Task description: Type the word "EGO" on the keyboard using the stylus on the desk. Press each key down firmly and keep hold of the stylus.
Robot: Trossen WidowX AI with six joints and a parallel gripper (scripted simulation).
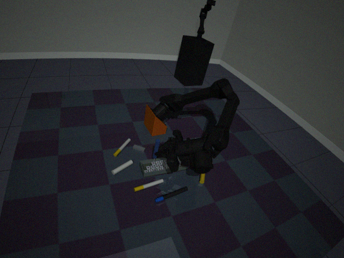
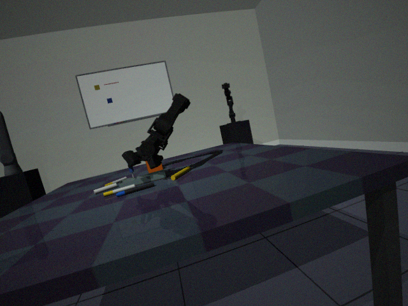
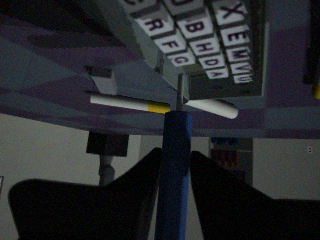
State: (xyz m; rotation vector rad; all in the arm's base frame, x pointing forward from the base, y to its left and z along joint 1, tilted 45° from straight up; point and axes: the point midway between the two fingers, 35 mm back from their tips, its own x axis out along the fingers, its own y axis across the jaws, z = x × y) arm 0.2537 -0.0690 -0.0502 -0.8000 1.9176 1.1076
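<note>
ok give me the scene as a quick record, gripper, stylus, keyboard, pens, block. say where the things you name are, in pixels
gripper: closed on the stylus
stylus: blue body, thin metal tip pointing to the keyboard's end
keyboard (image 1: pixel 158 174) (image 3: pixel 227 90): gray-green, white keys with dark letters, partly hidden by the arm in the top view
black pen (image 1: pixel 174 193) (image 2: pixel 139 188): blue end, lying on the table
block (image 1: pixel 155 124) (image 2: pixel 153 168): orange

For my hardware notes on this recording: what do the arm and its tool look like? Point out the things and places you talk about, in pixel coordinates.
The arm (image 1: pixel 231 110) (image 2: pixel 169 120) is matte black all over, built from chunky, angular segments with thick rounded joints. Its tool (image 3: pixel 175 155) is black too, with two broad fingers that taper to blunt, narrow ends. I can make out no cables or markings on either, though the dim light may hide some.
</note>
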